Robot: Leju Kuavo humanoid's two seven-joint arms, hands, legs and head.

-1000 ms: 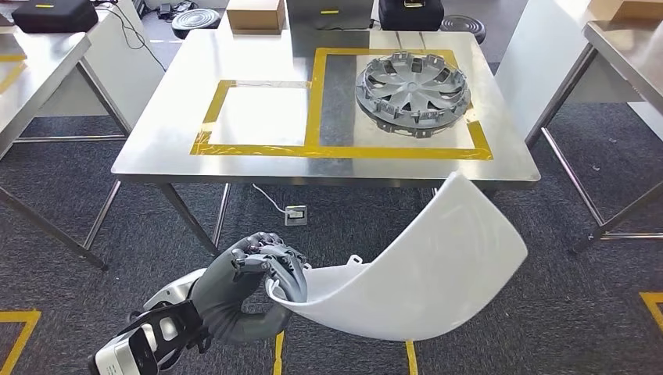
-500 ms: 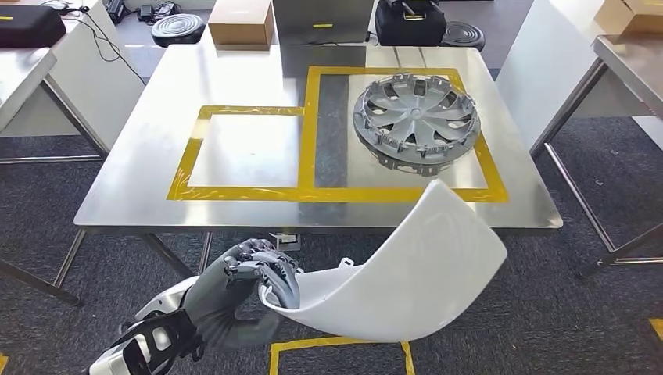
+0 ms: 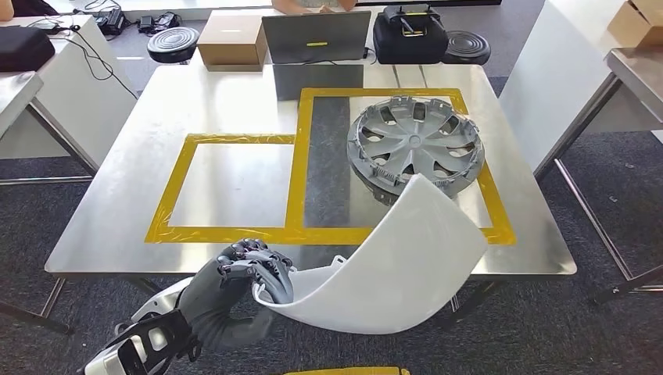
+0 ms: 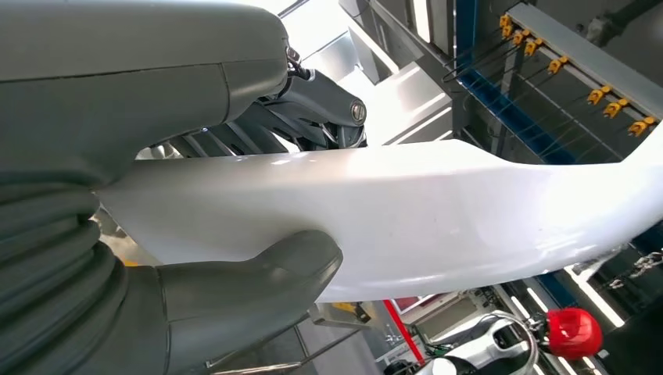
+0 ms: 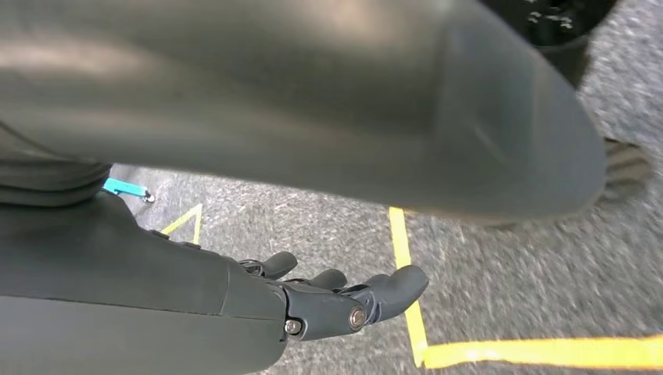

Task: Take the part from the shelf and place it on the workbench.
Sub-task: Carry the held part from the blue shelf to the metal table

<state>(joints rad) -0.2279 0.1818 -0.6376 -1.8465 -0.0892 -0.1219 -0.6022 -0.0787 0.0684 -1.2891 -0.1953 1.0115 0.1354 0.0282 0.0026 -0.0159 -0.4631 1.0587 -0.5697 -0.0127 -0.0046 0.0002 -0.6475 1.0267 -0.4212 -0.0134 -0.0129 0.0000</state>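
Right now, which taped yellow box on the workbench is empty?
The smaller left taped box; the larger right taped box holds the silver hubcap.

The curved part (image 3: 399,266) is plain glossy white, held by the dark grey left hand (image 3: 254,273) with its grey fingers (image 3: 270,266). The surface (image 3: 117,195) is bare brushed steel, marked with two yellow tape rectangles (image 3: 293,187). The hubcap (image 3: 414,144) on the right is silver-grey. At the far edge sit a tan cardboard box (image 3: 231,43) and a black case (image 3: 409,35). The floor (image 3: 594,312) is dark grey speckled carpet with yellow lines. The right hand (image 5: 328,301) is dark grey.
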